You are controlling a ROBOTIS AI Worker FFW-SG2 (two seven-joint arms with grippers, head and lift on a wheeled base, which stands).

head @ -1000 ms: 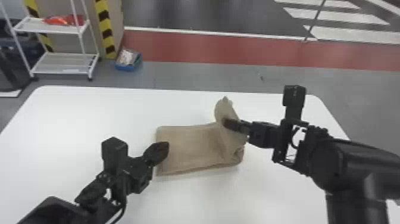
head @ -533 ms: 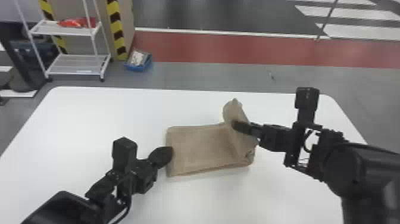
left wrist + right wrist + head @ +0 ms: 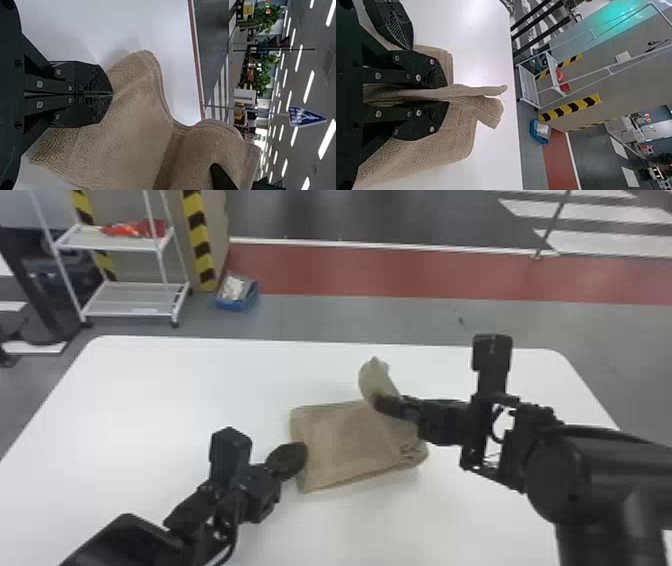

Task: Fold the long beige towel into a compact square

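Note:
The beige towel lies folded on the white table, its right part lifted, in the head view (image 3: 345,440). My right gripper (image 3: 387,402) holds that raised part near the far right side. At the towel's left edge is my left gripper (image 3: 295,460). In the left wrist view, the left gripper (image 3: 112,94) has its fingers together over the towel (image 3: 134,118), with no cloth visible between them. In the right wrist view, a fold of towel (image 3: 470,95) runs between the fingers of the right gripper (image 3: 447,95), which is shut on it; the cloth's end sticks out past the fingertips.
The white table (image 3: 150,390) extends on all sides of the towel. Beyond its far edge stand a white shelf cart (image 3: 127,300) and a blue bin (image 3: 237,292) on the floor.
The head view has shifted, so the table and the left arm sit farther right in it. Relative to the towel, the right gripper has moved left; it still holds the raised part.

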